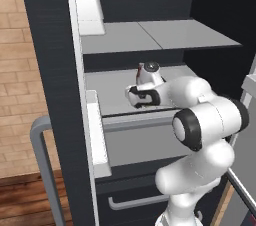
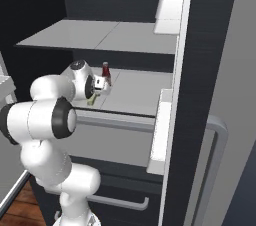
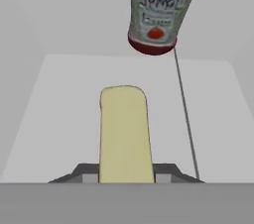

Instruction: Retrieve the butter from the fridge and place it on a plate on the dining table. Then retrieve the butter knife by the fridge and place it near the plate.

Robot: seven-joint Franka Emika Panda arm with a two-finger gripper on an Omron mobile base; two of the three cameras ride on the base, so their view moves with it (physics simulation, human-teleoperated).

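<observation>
Brick wall [image 1: 15, 70] at far left of the left base view, tan, above a strip of wood floor. Beside it, open door of the fridge [image 1: 50, 70], matte black, with white door bins [image 1: 90, 7] on its inner face and a grey bar handle [image 1: 42, 170] at its lower edge. Interior, next to the right: upper grey shelf [image 1: 160, 35]; below it a lower grey shelf [image 1: 112, 90] on which the arm works; beneath, a dark drawer with grey handle [image 1: 137, 202].

Gripper [image 3: 124, 176], reaching over the lower shelf, clenched on the butter [image 3: 124, 134]: in the hand view the pale-yellow stick runs lengthwise between the two dark fingertips [image 3: 87, 173], one at each long side, touching it. In the right base view a yellow sliver of it shows just under the hand.

Red bottle [image 3: 161, 12], labelled, standing on the same shelf just beyond the far end of the butter, slightly right of it in the hand view; apart from the stick.
</observation>
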